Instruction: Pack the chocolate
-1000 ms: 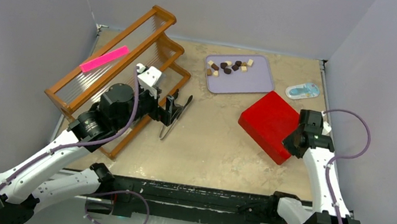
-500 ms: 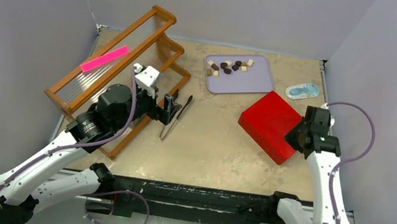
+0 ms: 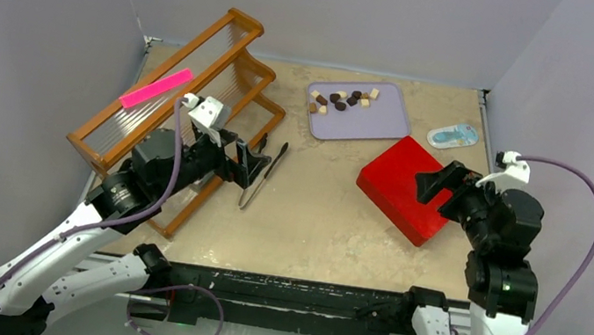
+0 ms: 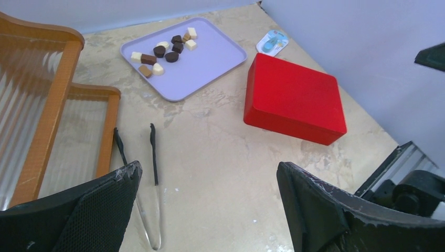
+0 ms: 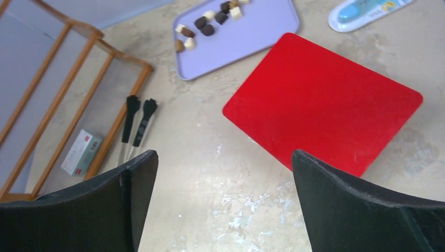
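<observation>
Your left arm (image 3: 81,224) and right arm (image 3: 499,287) wear white shells over black joints, and a purple cable (image 3: 554,162) trails each. Your left gripper (image 4: 209,168) has broad matt-black fingers (image 4: 99,210), mesh-textured inside, with edges scuffed whitish.

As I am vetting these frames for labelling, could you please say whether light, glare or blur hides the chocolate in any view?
Top external: soft even light, no glare, the chocolate sharp but tiny on the lavender tray. Left wrist: pieces crisp, colours distinct, faint shadows only. Right wrist: pieces clear though near the top edge; the red box shows no glare.
</observation>
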Motion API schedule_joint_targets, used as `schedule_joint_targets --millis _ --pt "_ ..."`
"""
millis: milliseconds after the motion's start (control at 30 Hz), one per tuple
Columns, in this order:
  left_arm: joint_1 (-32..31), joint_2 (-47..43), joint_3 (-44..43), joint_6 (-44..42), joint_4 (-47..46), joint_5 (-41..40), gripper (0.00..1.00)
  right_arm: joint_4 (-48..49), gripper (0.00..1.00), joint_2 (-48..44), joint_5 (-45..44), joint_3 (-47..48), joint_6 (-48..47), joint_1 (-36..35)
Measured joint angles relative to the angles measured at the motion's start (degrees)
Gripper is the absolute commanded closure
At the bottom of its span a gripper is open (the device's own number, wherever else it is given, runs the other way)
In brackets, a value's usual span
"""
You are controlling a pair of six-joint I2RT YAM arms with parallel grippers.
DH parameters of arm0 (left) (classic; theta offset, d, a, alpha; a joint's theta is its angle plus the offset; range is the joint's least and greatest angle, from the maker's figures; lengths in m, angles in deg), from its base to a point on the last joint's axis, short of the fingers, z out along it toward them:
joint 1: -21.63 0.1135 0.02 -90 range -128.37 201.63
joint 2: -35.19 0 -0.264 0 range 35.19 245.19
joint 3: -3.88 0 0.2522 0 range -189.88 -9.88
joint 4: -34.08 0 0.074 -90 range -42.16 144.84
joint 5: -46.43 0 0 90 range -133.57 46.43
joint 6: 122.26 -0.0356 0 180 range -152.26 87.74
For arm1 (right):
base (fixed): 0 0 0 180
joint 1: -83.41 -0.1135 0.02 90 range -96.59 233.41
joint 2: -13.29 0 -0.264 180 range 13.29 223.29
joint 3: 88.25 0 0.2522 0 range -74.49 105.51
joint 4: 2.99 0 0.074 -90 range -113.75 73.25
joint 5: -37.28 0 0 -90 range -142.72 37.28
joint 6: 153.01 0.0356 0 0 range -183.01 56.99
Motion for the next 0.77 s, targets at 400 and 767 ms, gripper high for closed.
schedule_joint_targets --millis 400,767 --pt "0.0 -2.7 -1.8 4.6 -1.3 1.8 0.00 1.5 0.01 -6.7 12.3 -3.2 1.7 0.0" --pt "0.0 -3.4 -1.7 7.6 -1.6 4.2 0.00 1.3 0.01 -7.1 13.9 -3.5 2.5 0.0"
